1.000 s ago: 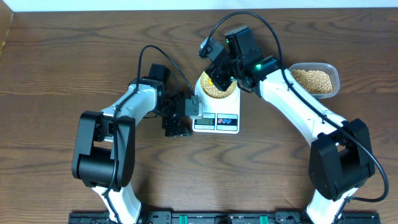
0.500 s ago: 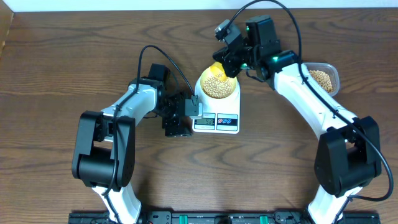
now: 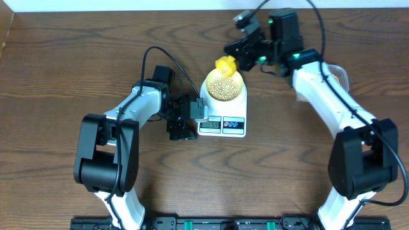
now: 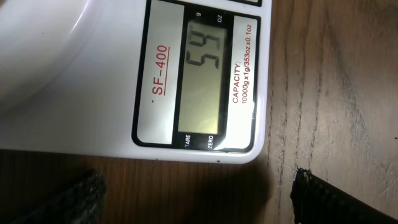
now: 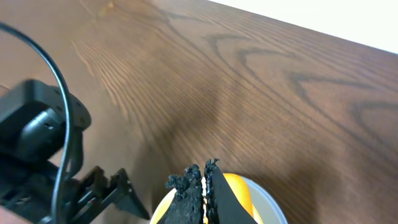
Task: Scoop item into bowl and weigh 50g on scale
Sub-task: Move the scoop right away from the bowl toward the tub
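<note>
Scoop [image 3: 225, 64] farther back; beans [image 3: 223, 86] in bowl [image 3: 209, 89].

You work on a dark brown wooden surface [image 3: 57, 64] whose grain runs left to right in the overhead view. In the right wrist view the same grain forms long arched figures. The far edge of the surface meets a plain white band [image 3: 128, 5]; you cannot tell whether this is a wall or a floor. At the far left corner, a paler brown strip [image 3: 2, 25] borders the surface. A black rail [image 3: 204, 223] runs along the near edge. Lighting is even and diffuse, and shadows on the wood are soft-edged.
</note>
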